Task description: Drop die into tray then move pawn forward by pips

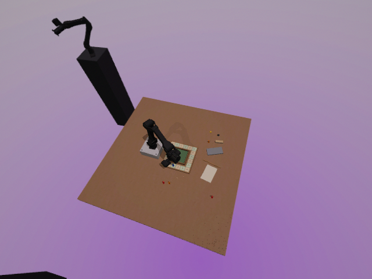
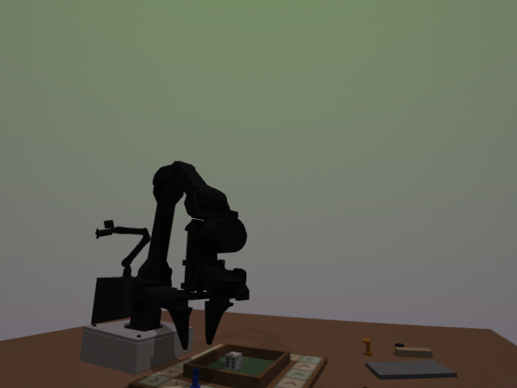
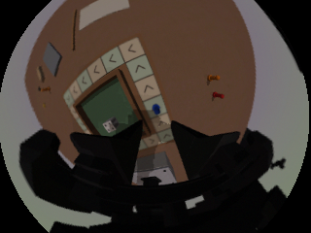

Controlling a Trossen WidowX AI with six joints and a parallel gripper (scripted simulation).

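Observation:
The white die [image 2: 233,360] [image 3: 110,124] rests on the green floor of the wooden tray [image 1: 187,157] [image 2: 220,377]. A side face shows six pips; I cannot read its top clearly. The blue pawn [image 1: 172,165] [image 2: 195,377] [image 3: 155,108] stands on a green square of the board [image 1: 191,160] [image 2: 299,373], in the row beside the tray. In the wrist view, arrows ahead of it point up the image, then left at the corner. My gripper [image 2: 197,346] [image 3: 157,123] is partly open and empty, pointing down above the board, on the base side of the pawn.
A red piece [image 1: 163,182] [image 3: 219,95] and an orange piece [image 1: 169,182] [image 3: 214,78] lie outside the board's pawn side. Beyond its far side are a grey slab [image 1: 214,150] [image 2: 409,369], a thin stick [image 1: 211,164], a white sheet [image 1: 208,173] and a wooden block [image 1: 218,141] [image 2: 413,352].

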